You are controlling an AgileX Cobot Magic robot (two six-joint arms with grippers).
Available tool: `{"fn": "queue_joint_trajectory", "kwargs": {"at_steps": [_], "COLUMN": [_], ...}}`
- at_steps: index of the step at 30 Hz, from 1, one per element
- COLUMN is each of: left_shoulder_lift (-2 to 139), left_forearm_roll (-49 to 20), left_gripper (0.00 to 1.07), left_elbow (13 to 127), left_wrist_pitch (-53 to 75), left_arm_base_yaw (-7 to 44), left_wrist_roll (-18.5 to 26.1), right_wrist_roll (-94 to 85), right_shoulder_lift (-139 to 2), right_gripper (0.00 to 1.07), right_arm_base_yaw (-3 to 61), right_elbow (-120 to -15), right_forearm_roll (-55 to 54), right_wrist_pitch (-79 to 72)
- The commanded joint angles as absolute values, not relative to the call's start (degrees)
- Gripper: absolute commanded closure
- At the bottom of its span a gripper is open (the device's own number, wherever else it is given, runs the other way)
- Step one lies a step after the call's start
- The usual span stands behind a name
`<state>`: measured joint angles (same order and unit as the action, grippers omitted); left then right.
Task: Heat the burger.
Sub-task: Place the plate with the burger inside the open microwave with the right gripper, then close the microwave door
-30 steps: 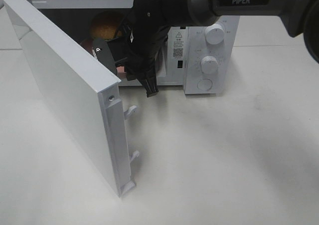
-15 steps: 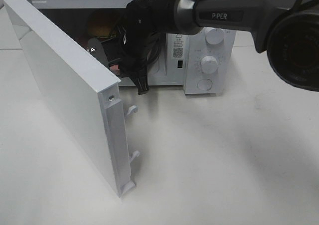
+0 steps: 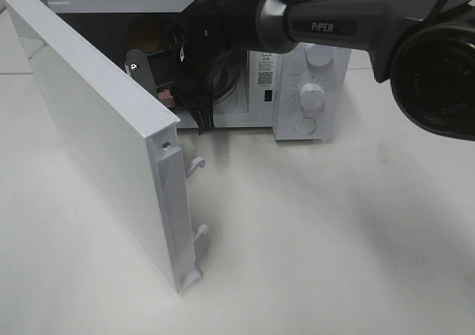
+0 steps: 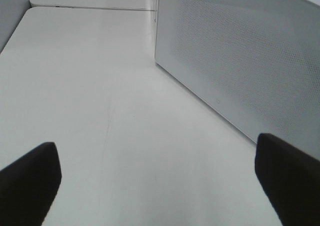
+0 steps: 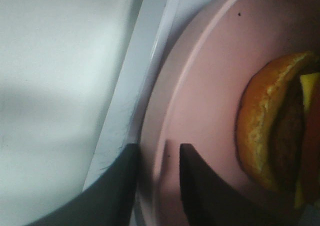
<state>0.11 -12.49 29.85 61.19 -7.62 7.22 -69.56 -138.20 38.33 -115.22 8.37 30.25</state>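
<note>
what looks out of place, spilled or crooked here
Nothing stands out. The glossy golden-brown burger sits on the flat pink round plate inside the white microwave, whose door hangs open; no spill shows on the white table.

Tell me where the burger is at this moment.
The burger lies on the pink plate inside the open microwave, in the left half of the exterior high view, behind the door; the right claw straddles the plate's rim.

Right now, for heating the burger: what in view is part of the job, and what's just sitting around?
In the job: burger, pink plate under it, microwave, its open door, right gripper astride the plate rim.
Idle: left gripper, open, above the table beside the microwave.
</note>
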Motion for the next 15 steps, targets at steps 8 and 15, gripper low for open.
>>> {"fn": "queue_joint_trajectory", "kwargs": {"at_steps": [8,15], "left_shoulder_lift": [0.11,0.11], "left_forearm_roll": [-12.32,-12.38], "left_gripper": [0.07,0.07], "left_elbow": [29.79,29.79], "left_wrist_pitch": [61.48,61.48], "left_arm_base_yaw": [-7.28,-7.28], "left_wrist_roll": [7.05,7.05], "right_wrist_roll": [-65.95,-64.06], "right_shoulder_lift": [-136.65,-133.04], "right_gripper": [0.59,0.44], "right_arm_base_yaw": [38.1,38.1], "right_elbow": [-114.19,-108.4], "right_forearm_roll": [7.22,5.84], "right_wrist_pitch": [30.77,28.48]}}
